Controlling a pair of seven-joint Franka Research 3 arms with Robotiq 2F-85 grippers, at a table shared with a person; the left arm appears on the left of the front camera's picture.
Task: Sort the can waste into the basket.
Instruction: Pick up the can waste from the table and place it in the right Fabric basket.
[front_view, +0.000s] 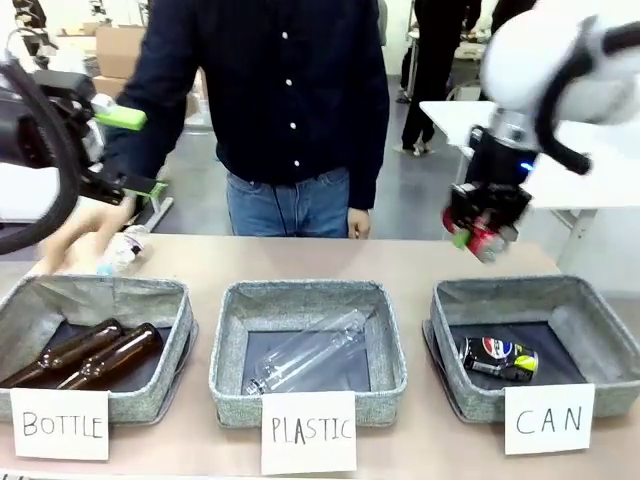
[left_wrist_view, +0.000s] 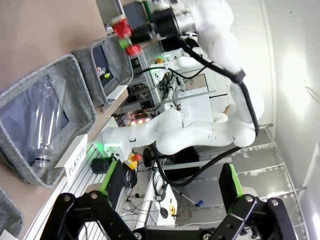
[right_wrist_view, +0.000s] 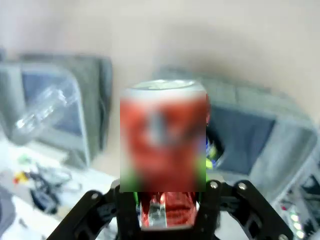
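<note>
I'm seeing right arm coming in from upper right, wrist angling down, right pincer (front_view: 484, 232) hanging above counter, fingers clamping on red can (front_view: 488, 240). In right wrist view, pincer (right_wrist_view: 167, 197) gripping can (right_wrist_view: 163, 145) from both sides, can's side facing camera, blurred. Left arm sitting at far left, raised, left pincer (front_view: 128, 152) pointing toward middle, green pads (front_view: 122, 118) spread wide, holding nothing. Left wrist view showing both fingers (left_wrist_view: 232, 182) well apart. Person's hand (front_view: 85, 240) reaching low at left, blurred.
</note>
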